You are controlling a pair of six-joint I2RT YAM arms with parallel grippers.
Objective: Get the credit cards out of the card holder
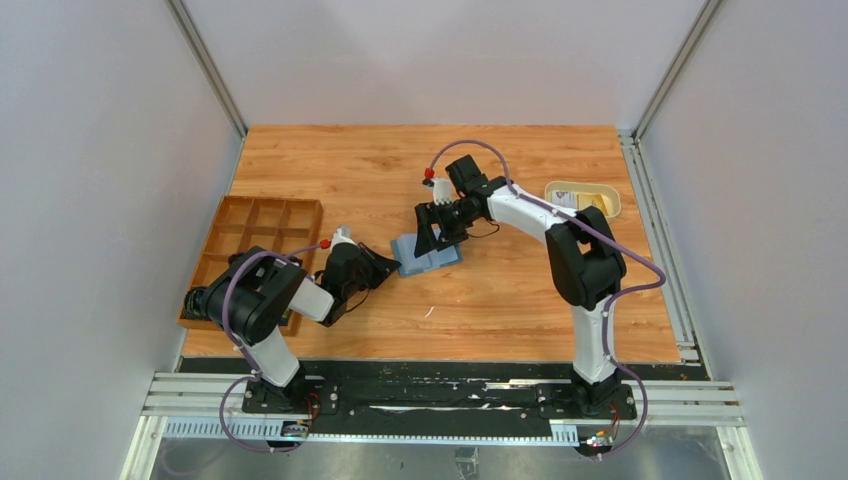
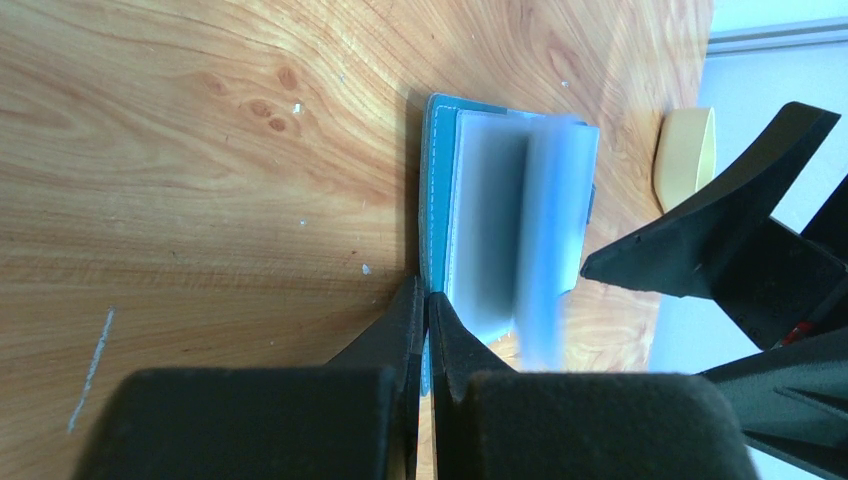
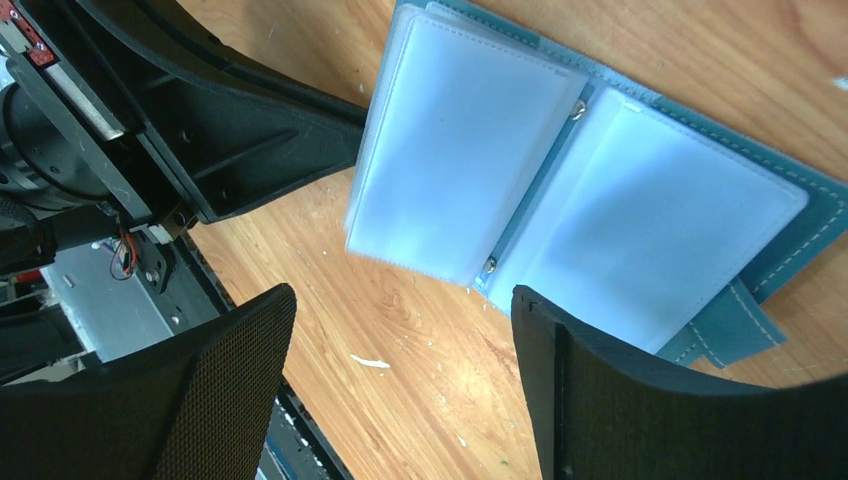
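So the card holder (image 1: 432, 260) lies open mid desk (image 1: 500, 295), looks light and floppy, with slick plastic sleeves (image 3: 470, 150). Left tool (image 2: 427, 297) is clamped on its cover edge at 9 o'clock. Right tool (image 3: 400, 300) hovers at 12, spread wide. I'd grip the stiffer cover, not the sleeves.

You can read nothing here: no text, label, brand or number is legible in any view. The clear sleeves of the card holder (image 3: 640, 200) look blank and blurred, and any print on the credit cards (image 1: 567, 200) lying in the cream dish (image 1: 584, 185) is too small to tell
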